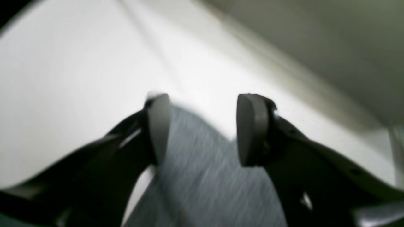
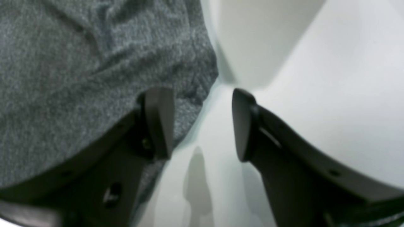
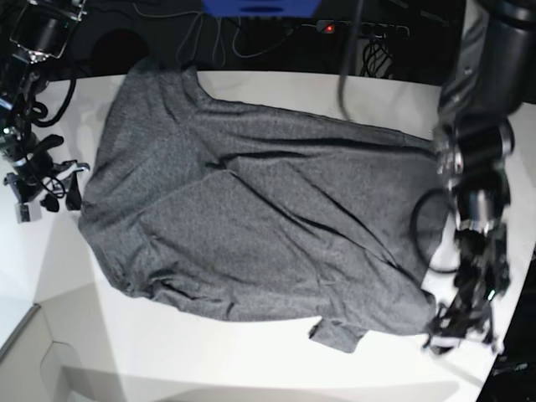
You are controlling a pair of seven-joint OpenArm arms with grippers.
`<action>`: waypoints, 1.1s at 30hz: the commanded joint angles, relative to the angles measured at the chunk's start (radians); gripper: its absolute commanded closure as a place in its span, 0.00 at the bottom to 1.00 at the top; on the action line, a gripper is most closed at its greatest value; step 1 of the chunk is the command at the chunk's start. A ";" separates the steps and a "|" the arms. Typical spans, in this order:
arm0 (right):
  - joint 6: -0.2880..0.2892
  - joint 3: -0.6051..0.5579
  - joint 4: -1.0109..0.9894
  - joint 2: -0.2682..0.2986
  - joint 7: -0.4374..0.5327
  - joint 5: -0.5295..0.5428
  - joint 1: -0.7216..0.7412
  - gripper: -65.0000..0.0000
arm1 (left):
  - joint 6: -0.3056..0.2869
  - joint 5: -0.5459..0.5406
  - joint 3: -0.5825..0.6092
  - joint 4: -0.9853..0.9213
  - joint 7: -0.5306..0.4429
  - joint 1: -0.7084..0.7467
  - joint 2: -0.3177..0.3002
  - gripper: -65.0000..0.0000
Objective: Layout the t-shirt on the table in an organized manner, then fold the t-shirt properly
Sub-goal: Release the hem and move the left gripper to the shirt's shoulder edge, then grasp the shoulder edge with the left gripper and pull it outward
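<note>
The dark heather-grey t-shirt (image 3: 251, 209) lies spread and wrinkled across the white table (image 3: 251, 368), with a small corner folded at its front edge. My left gripper (image 3: 461, 335) hovers at the shirt's right end. In the blurred left wrist view the left gripper (image 1: 205, 126) is open, and grey t-shirt fabric (image 1: 202, 176) lies loose below the gap. My right gripper (image 3: 54, 188) is at the shirt's left edge. In the right wrist view the right gripper (image 2: 203, 123) is open: one finger is over the t-shirt (image 2: 79, 63), the other over the bare table (image 2: 331, 94).
Black cables and a power strip with a red light (image 3: 331, 28) run along the dark back edge, beside a blue object (image 3: 260, 7). The table's edge cuts in at the lower left (image 3: 33, 310). Cables loop around the right-hand arm (image 3: 477, 151).
</note>
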 commanded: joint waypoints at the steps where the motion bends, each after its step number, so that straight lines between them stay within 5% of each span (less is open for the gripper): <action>1: 0.002 0.007 0.018 0.020 0.022 0.015 0.002 0.54 | 0.000 -0.036 -0.004 0.093 0.007 0.024 -0.031 0.50; 8: 0.005 0.067 0.016 -0.012 0.023 0.015 -0.003 0.53 | 0.004 -0.156 -0.056 0.623 0.114 0.533 -0.031 0.50; 16: 0.006 0.064 0.012 -0.015 0.023 0.015 -0.006 0.53 | 0.000 -0.156 -0.225 0.835 0.114 0.928 0.004 0.50; 22: 0.006 0.062 0.010 -0.017 0.023 0.015 -0.003 0.53 | -0.006 -0.154 -0.308 0.826 0.112 0.986 0.001 0.50; 33: 0.006 0.061 0.015 -0.029 0.023 0.015 -0.006 0.53 | -0.006 -0.154 -0.214 0.694 0.109 0.943 0.010 0.50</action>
